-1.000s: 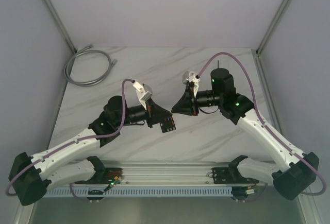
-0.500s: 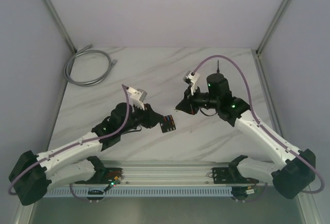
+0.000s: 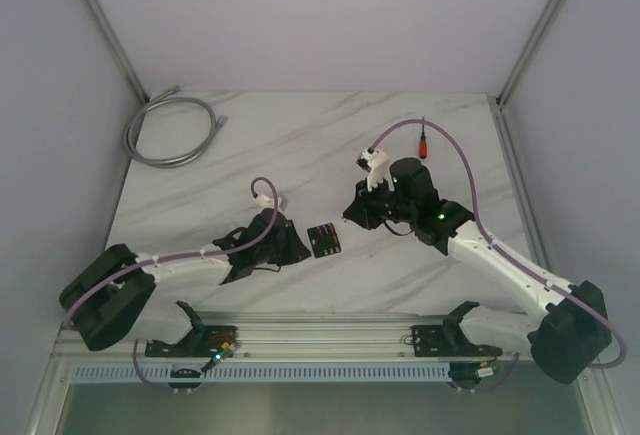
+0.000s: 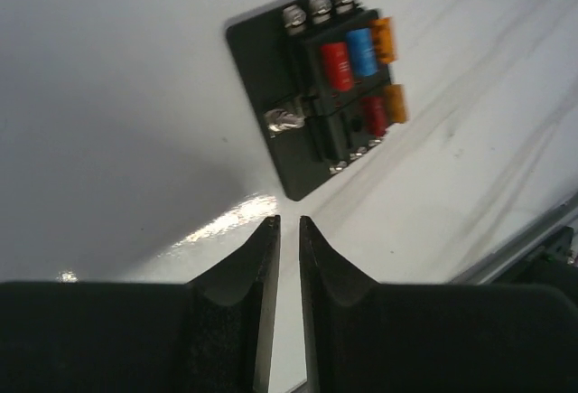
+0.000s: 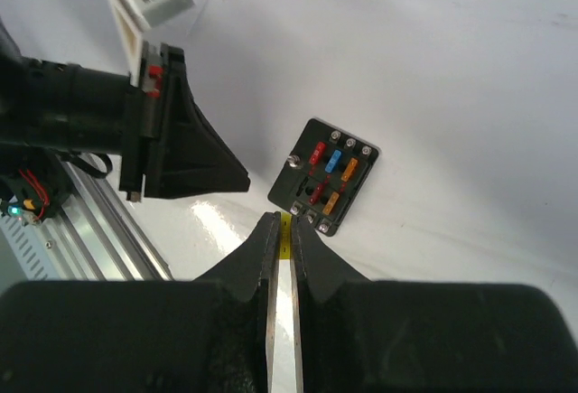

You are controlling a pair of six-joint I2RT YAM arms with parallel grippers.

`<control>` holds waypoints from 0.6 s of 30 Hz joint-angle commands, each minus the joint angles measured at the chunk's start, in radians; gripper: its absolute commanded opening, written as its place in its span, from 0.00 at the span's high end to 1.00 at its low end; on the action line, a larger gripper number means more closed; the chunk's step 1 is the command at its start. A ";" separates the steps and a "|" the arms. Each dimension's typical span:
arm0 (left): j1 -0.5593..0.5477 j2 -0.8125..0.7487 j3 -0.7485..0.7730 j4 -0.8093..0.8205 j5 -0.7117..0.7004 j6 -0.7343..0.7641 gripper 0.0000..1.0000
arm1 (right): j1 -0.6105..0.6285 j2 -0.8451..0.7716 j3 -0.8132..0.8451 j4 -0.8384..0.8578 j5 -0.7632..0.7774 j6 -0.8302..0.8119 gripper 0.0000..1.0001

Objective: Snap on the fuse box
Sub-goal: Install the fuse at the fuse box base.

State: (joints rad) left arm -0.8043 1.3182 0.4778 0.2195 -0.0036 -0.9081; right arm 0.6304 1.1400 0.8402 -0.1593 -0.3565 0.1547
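The fuse box (image 3: pixel 323 239) lies flat on the marble table, a black block with red, blue and orange fuses in its slots; it also shows as the fuse box (image 4: pixel 316 95) and the fuse box (image 5: pixel 327 176). My left gripper (image 4: pixel 289 223) sits low just left of it, jaws a narrow gap apart with nothing between them; from above it is the left gripper (image 3: pixel 297 245). My right gripper (image 5: pixel 283 228) hovers just right of and behind the box, shut on a tiny yellow fuse (image 5: pixel 285 230); from above it is the right gripper (image 3: pixel 351 213).
A red-handled screwdriver (image 3: pixel 423 141) lies behind the right arm. A coiled grey cable (image 3: pixel 170 130) rests at the back left corner. The metal rail (image 3: pixel 320 340) runs along the near table edge. The left arm's wedge-shaped fingers (image 5: pixel 217 172) show in the right wrist view.
The left gripper came down and slightly left, beside the fuse box, which still lies on the table. The right gripper came lower, still holding the yellow fuse.
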 commanded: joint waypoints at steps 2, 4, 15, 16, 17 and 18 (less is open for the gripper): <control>0.007 0.080 0.032 -0.002 0.016 -0.086 0.77 | 0.020 0.015 -0.015 0.075 0.042 0.041 1.00; 0.007 0.122 0.042 -0.002 0.025 -0.090 0.77 | 0.025 0.026 -0.013 0.081 0.043 0.044 1.00; 0.007 0.291 0.114 0.052 0.076 -0.096 0.89 | 0.088 0.061 0.001 0.075 0.129 0.062 1.00; 0.007 0.294 0.116 0.055 0.075 -0.095 0.89 | 0.096 0.066 0.007 0.067 0.144 0.063 1.00; 0.007 0.295 0.119 0.058 0.075 -0.094 0.89 | 0.107 0.073 0.010 0.059 0.159 0.060 1.00; 0.006 0.295 0.119 0.058 0.071 -0.094 0.89 | 0.117 0.082 0.013 0.048 0.175 0.057 1.00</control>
State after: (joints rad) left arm -0.8013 1.5864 0.5938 0.2966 0.0631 -1.0027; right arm 0.7151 1.1973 0.8394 -0.1066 -0.2573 0.2062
